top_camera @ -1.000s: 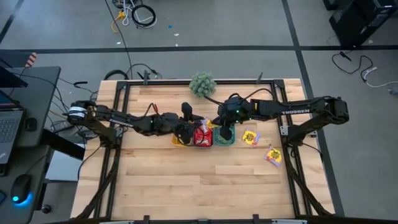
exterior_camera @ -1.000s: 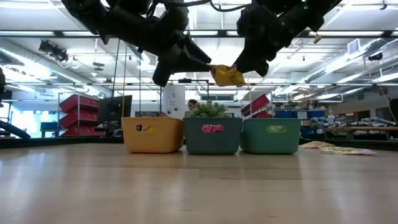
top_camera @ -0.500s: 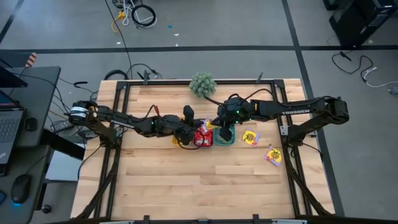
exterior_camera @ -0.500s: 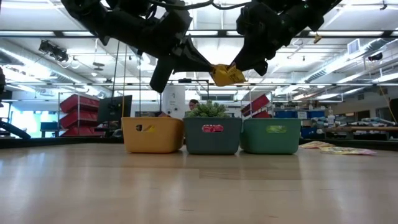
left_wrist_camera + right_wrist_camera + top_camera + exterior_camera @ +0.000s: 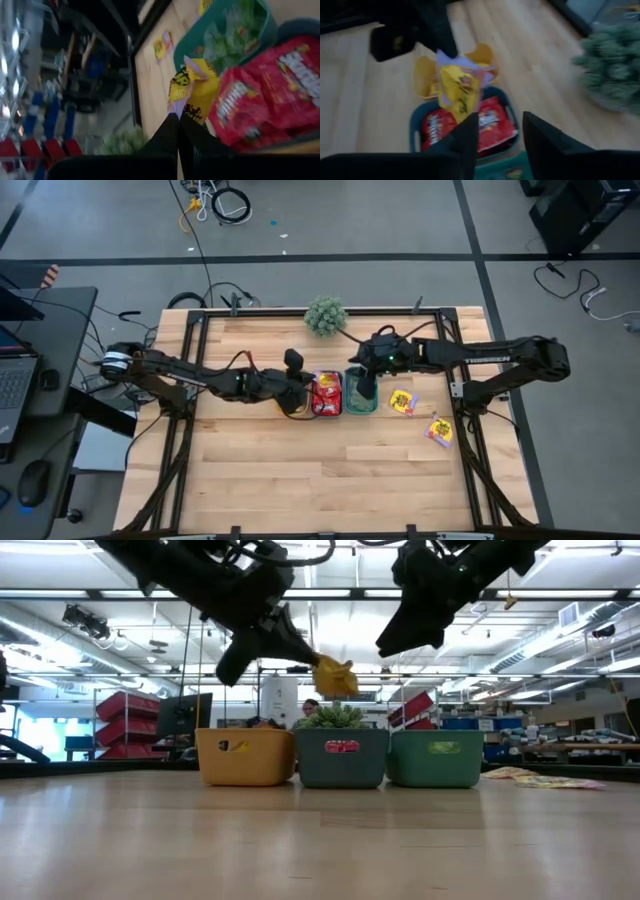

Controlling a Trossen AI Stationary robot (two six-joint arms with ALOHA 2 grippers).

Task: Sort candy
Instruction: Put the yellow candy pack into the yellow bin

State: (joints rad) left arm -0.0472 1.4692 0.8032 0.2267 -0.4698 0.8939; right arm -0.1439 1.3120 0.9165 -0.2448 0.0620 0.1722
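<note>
The left hand (image 5: 305, 652) is clenched on a yellow candy packet (image 5: 335, 676), holding it in the air above the teal tray (image 5: 341, 758) full of red packets (image 5: 326, 392), between the yellow tray (image 5: 246, 756) and the green tray (image 5: 435, 758). The right hand (image 5: 501, 137) hangs just beside it over the green tray, fingers parted and gripping nothing. Farther right on the tabletop (image 5: 300, 470) lie two more yellow packets (image 5: 402, 401), one (image 5: 439, 430) near the edge, and a spiky green plant ball (image 5: 325, 314) sits at the back
</note>
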